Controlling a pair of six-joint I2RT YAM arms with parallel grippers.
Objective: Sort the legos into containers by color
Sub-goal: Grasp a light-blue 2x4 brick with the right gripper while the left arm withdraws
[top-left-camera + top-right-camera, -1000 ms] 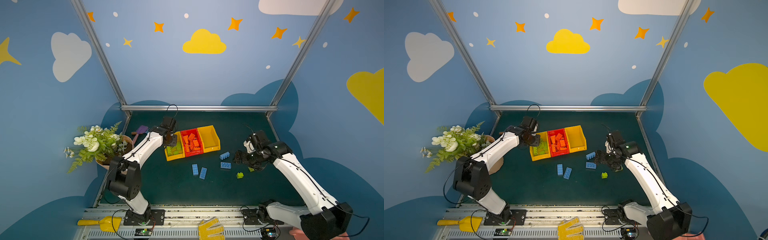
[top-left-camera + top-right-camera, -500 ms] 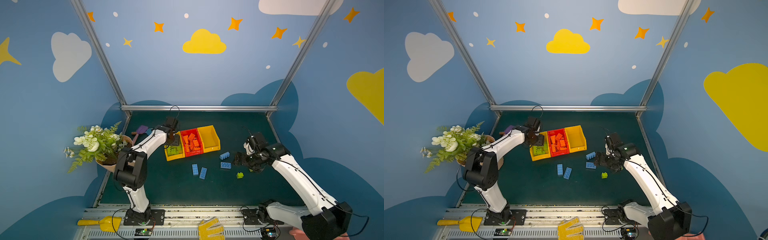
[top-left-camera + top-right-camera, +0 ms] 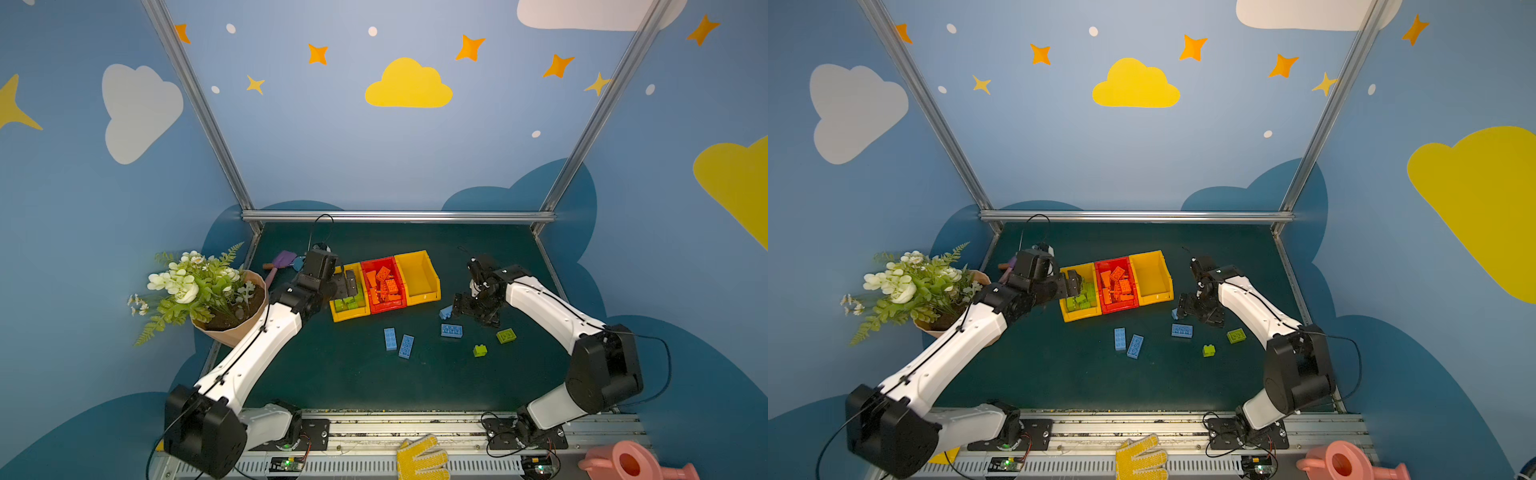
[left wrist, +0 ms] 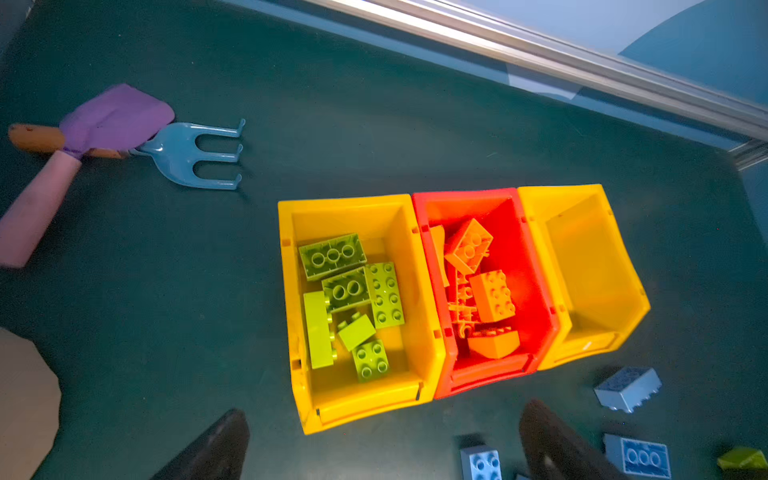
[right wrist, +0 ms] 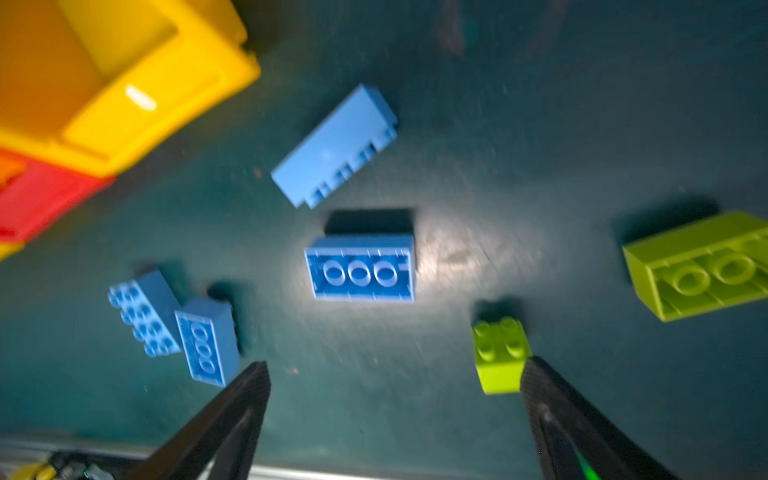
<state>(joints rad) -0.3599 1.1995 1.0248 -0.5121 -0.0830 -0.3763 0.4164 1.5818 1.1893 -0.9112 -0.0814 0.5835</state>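
**Left tool** (image 3: 348, 283): positioned over the left yellow bin (image 4: 411, 282). In the left wrist view its fingers (image 4: 216, 449) stand wide apart with nothing between them. Released.

**Right tool** (image 5: 395, 415): low over the loose bricks at the right of the counter (image 3: 332, 382). Its jaws are spread wide and grip nothing. In the right wrist view one finger (image 5: 557, 399) only appears beside a small green brick (image 5: 500, 357).

**Bins:** three are joined in a row at mid-counter.
- The left yellow bin holds six green bricks (image 4: 332, 255).
- The red bin (image 4: 525, 270) in the middle holds orange bricks (image 4: 492, 295).
- The right yellow bin (image 4: 582, 266) adjoins it.

**Unsorted, on the counter in front of the bins:**
- Two blue bricks (image 3: 390, 338) lie side by side.
- A third blue brick (image 3: 451, 330) lies underside up.
- A tipped blue brick (image 3: 446, 311) lies just beside the right tool.
- A large green brick (image 3: 505, 336) lies underside up, near the small one.

**Other:** a purple trowel (image 4: 116, 120) and a blue fork (image 4: 187, 153) lie touching, left of the bins.
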